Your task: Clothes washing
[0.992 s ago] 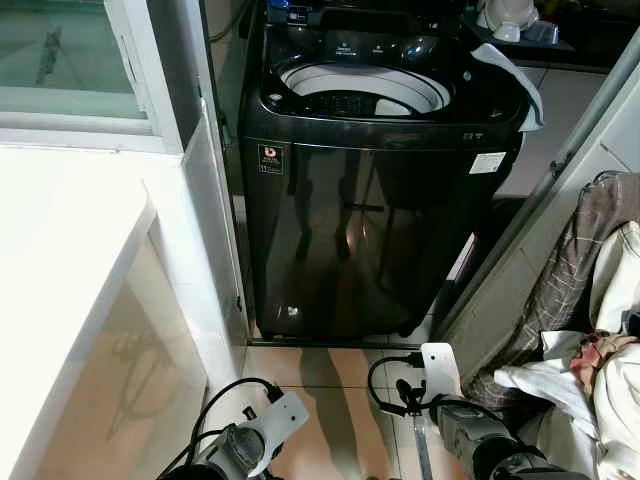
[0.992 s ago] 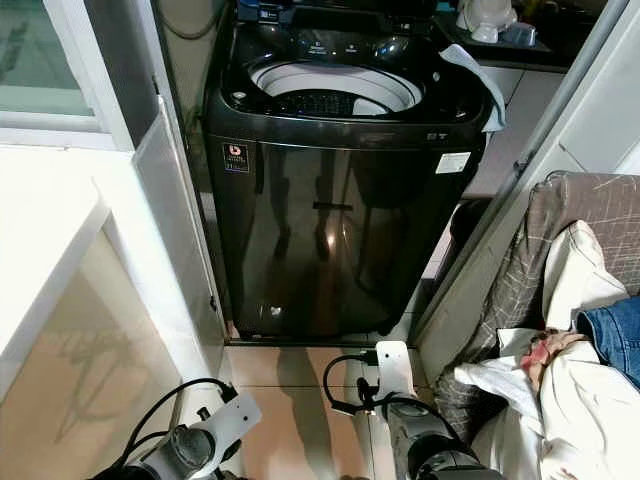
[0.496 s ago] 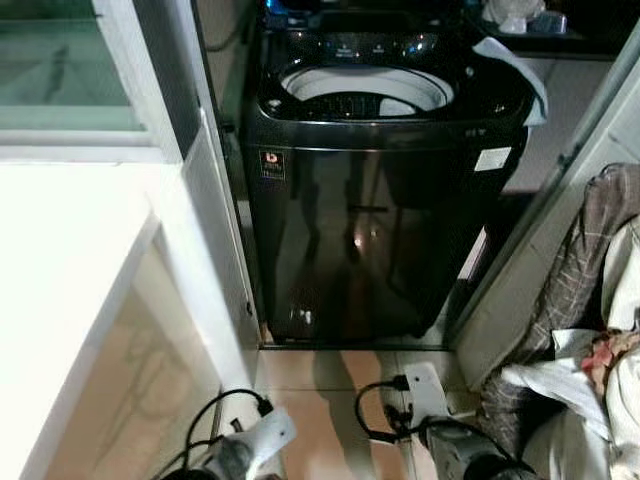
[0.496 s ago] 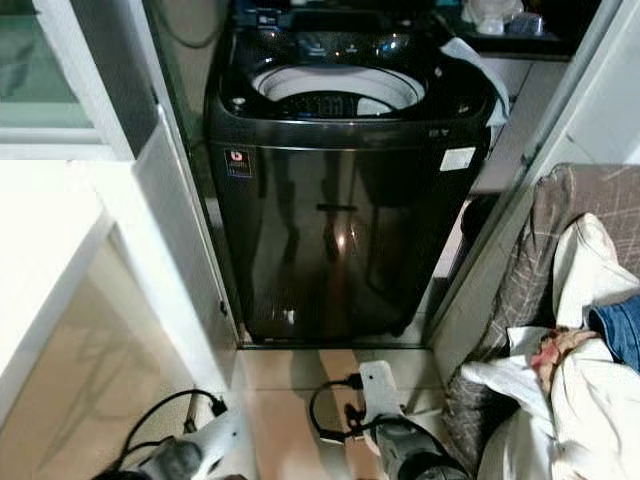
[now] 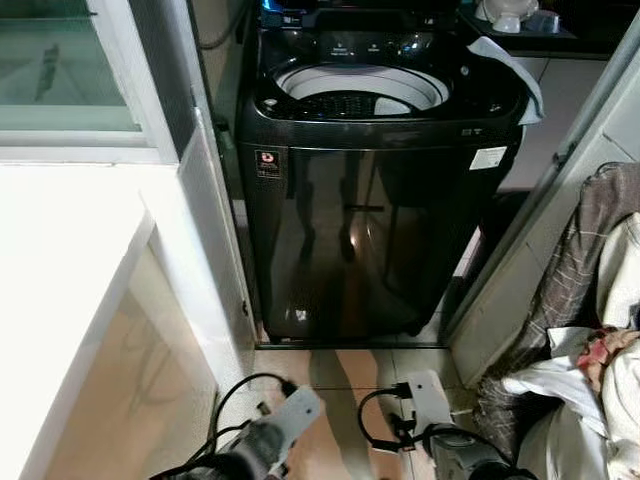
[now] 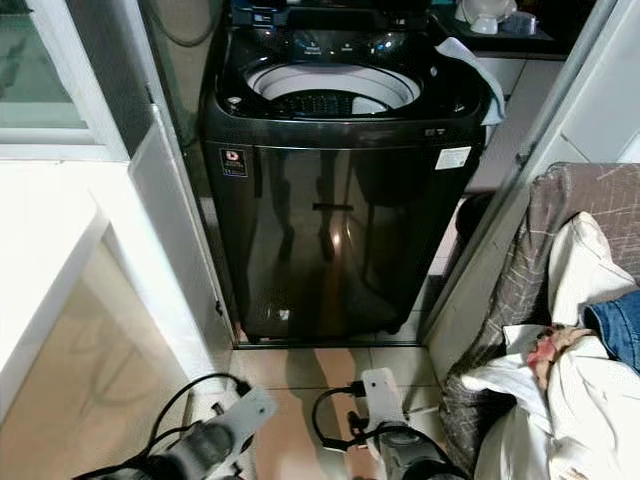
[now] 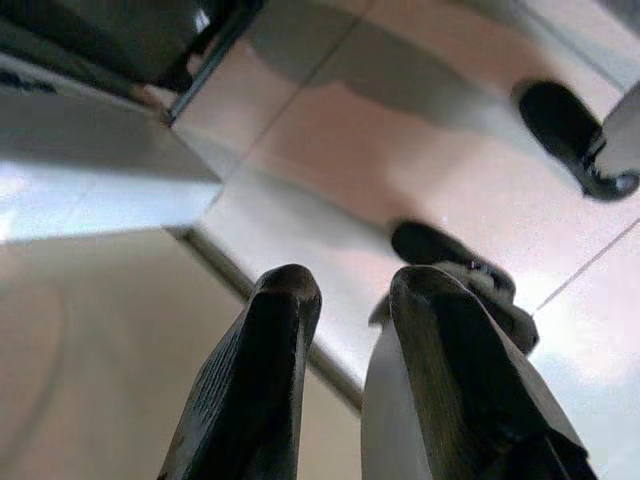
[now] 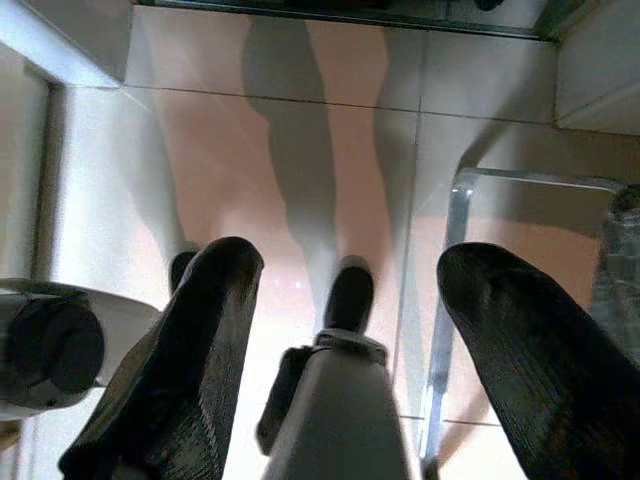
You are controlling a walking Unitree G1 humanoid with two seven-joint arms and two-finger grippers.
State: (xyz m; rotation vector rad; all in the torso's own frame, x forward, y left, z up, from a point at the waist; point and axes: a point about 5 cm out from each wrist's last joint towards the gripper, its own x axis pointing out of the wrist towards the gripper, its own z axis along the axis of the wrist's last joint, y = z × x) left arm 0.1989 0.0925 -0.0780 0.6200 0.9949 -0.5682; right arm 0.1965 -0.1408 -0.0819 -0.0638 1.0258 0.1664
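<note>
A black top-loading washing machine (image 5: 370, 230) stands straight ahead in a narrow alcove with its lid up, so the pale drum (image 5: 360, 90) shows. A white cloth (image 5: 512, 72) hangs over its right rear corner. To the right, a pile of clothes (image 6: 585, 370), white pieces with some blue denim, lies on a grey patterned seat (image 6: 530, 270). Both arms hang low over the tiled floor: the left arm (image 5: 275, 440) and the right arm (image 5: 440, 445). My left gripper (image 7: 355, 285) has its fingers close together with nothing between them. My right gripper (image 8: 352, 255) is open and empty.
A white counter (image 5: 60, 260) and a window (image 5: 60, 60) take up the left side. A white partition panel (image 5: 215, 230) flanks the machine on the left and a slanted white frame (image 5: 560, 180) on the right. Beige floor tiles (image 5: 335, 375) lie between me and the machine.
The whole picture bobbed, so the camera moved. My left wrist has swung a little forward and to the right. Machine and clothes have not moved.
</note>
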